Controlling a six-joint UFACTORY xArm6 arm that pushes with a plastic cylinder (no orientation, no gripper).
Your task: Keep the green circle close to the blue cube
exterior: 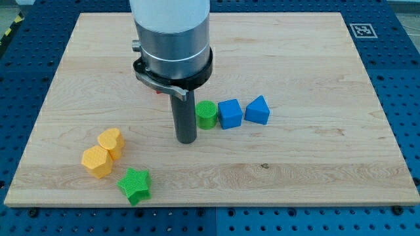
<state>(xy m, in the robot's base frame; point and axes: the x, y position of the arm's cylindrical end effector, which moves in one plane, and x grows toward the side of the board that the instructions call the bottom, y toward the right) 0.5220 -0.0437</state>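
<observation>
While my tip point(186, 139) rests on the wooden board point(315, 164), it stands just left of the green circle point(207, 114), a bare rod pinching nothing. The circle sits upright, round face up, showing no long axis, touching the blue cube point(230, 113); a blue wedge-like block point(257, 110) follows on the view's right, the three in a row.

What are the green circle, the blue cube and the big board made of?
The green circle and blue cube look like matte plastic, maybe 3D-printed: fine ridges line their sides. The board looks like pale wood, since grain streaks and small knots run across it. My tip looks like dark, smooth metal or plastic; I cannot tell which.
</observation>
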